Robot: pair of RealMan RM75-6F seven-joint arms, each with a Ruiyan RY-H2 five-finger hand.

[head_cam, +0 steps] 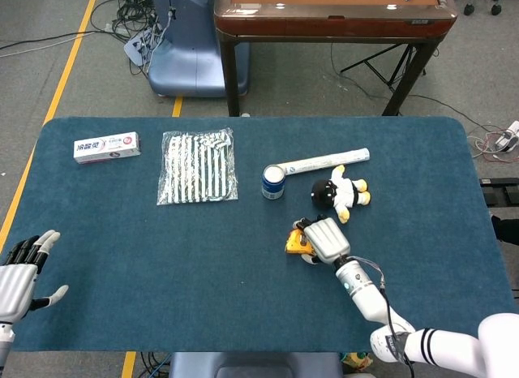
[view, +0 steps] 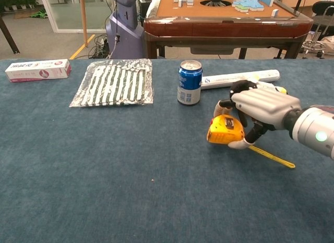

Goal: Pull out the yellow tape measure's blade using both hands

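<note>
The right hand [view: 259, 108] held the yellow tape measure case [view: 225, 130], its fingers curled over the top and far side and its thumb against the near side, with the case tilted and apparently raised off the dark blue table cloth [view: 104, 175]. In the head view the same hand [head_cam: 324, 238] covered only part of the case [head_cam: 294, 242], which showed at the hand's left edge. A short length of yellow blade [view: 271, 156] trailed from the case on the thumb side and lay on the cloth, running out beneath the right forearm.

Just beyond the right hand's knuckles lay a black, white and yellow plush toy [head_cam: 340, 191], mostly hidden behind the hand in the chest view. Farther beyond it lay a long white tube [view: 240, 79], and to the left of that stood a blue drinks can [view: 189, 82] with a silver top.

The left hand [head_cam: 23, 268] was well apart from all this, at the table's near left edge, with its fingers spread and nothing in it; only the head view showed it. Far beyond the left hand lay a white and red toothpaste box [view: 37, 70], and to the right of the box a clear packet of green-and-white striped items [view: 116, 81].
</note>
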